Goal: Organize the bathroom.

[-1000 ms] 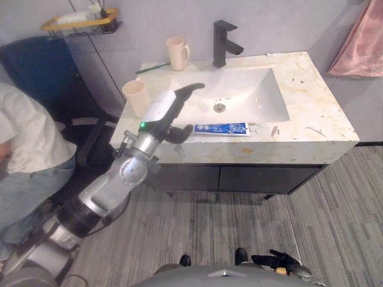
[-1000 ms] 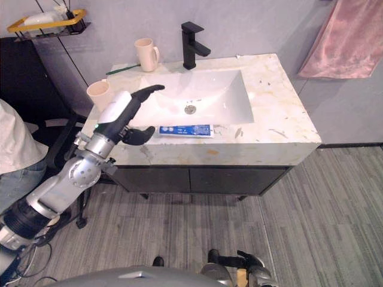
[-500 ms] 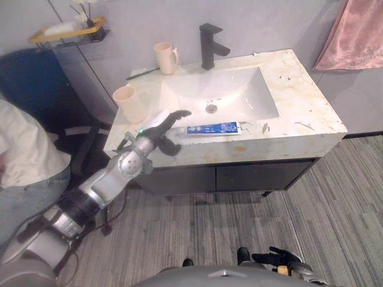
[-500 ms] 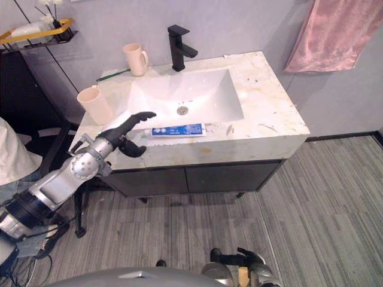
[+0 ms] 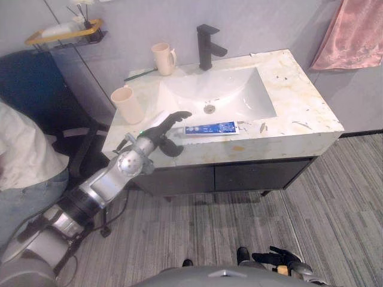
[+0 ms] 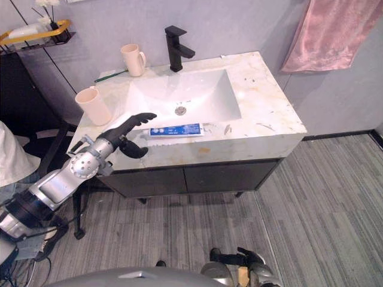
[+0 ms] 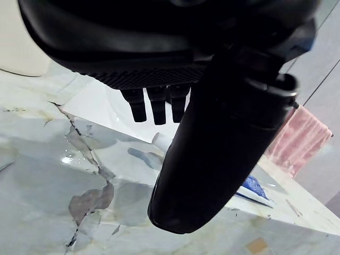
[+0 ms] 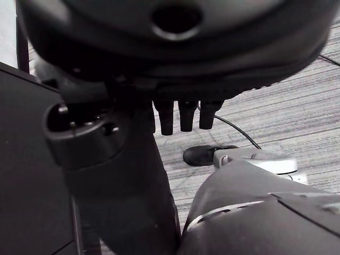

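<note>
Two cups stand on the marble counter (image 5: 311,113): one (image 5: 126,104) at its left edge, the other (image 5: 161,58) by the back wall left of the black tap (image 5: 206,46), with a green toothbrush (image 5: 140,73) lying on the counter just left of it. The toothpaste tube (image 5: 209,128) lies flat along the front strip of the counter, just in front of the white basin (image 5: 215,92) and below the drain. The left hand (image 5: 160,130) is over the counter's front left part, its fingers (image 6: 139,119) straight and spread a little, reaching toward the tube's left end but apart from it; the thumb (image 5: 172,146) hangs lower, over the front edge, and the hand holds nothing. The right hand (image 8: 159,106) hangs low over the grey plank floor (image 6: 311,197), its fingers straight and empty. A pink towel (image 6: 335,33) hangs on the wall to the right of the counter. A yellow-rimmed wire shelf (image 5: 63,34) is fixed to the wall on the left and holds a few small things. A person in a white top (image 5: 21,149) and jeans sits at the far left.
</note>
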Controlling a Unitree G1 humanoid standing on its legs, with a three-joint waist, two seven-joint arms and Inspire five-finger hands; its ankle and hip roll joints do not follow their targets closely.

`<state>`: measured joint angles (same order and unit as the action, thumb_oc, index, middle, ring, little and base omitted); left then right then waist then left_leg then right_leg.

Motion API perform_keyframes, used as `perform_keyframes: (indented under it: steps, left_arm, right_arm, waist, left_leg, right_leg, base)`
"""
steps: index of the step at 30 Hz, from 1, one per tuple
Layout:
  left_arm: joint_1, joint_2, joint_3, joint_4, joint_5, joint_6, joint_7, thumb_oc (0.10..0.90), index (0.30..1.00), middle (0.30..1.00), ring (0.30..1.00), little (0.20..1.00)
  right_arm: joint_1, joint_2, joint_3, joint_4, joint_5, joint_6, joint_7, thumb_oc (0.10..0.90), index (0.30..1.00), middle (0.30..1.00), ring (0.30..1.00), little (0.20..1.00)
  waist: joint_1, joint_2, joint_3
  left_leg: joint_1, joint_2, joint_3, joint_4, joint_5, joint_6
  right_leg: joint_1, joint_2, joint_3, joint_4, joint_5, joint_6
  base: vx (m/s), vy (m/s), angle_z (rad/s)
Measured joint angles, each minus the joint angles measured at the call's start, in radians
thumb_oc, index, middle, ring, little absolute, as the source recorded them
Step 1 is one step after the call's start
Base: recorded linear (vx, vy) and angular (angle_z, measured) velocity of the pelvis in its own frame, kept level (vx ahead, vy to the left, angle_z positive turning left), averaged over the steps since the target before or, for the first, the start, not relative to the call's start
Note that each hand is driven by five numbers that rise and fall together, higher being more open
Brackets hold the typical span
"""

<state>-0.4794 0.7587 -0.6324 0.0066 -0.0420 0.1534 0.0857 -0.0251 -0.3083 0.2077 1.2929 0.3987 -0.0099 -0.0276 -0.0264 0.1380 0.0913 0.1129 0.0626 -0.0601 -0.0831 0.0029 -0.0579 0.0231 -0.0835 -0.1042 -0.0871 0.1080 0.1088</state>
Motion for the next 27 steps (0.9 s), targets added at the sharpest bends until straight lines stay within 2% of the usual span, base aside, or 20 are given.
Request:
perform_keyframes:
  steps: [10, 17, 27]
  left_arm:
    - [0.001, -0.003, 0.098, -0.120, -0.030, -0.022, 0.017, 0.800, 0.900, 0.900, 0.900, 0.900]
    - [0.002, -0.005, 0.085, -0.131, -0.029, 0.004, -0.026, 0.800, 0.900, 0.900, 0.900, 0.900]
    - [0.001, -0.009, 0.046, -0.115, -0.026, 0.009, -0.023, 0.800, 0.900, 0.900, 0.900, 0.900]
  right_arm:
    - [0.008, 0.000, -0.001, 0.000, 0.000, -0.003, -0.005, 0.800, 0.900, 0.900, 0.900, 0.900]
    - [0.008, 0.000, 0.001, 0.000, 0.002, -0.002, -0.008, 0.800, 0.900, 0.900, 0.900, 0.900]
    - [0.009, 0.000, 0.001, 0.000, 0.002, -0.003, -0.009, 0.800, 0.900, 0.900, 0.900, 0.900]
  waist:
    - [0.024, -0.002, 0.002]
    - [0.020, -0.002, 0.001]
    - [0.017, -0.002, 0.001]
  left_leg:
    - [0.001, 0.000, -0.003, 0.000, 0.000, 0.000]
    - [0.004, 0.000, -0.004, 0.000, 0.001, 0.001]
    - [0.008, -0.001, 0.000, 0.000, 0.001, 0.001]
  right_leg:
    - [0.004, 0.000, -0.003, 0.000, 0.000, 0.000]
    - [0.008, 0.000, -0.003, 0.000, 0.000, 0.000]
    - [0.009, 0.000, 0.001, 0.000, 0.000, -0.001]
  base:
    - [0.00, -0.001, 0.01]
    - [0.00, -0.001, 0.01]
    - [0.02, -0.006, 0.00]
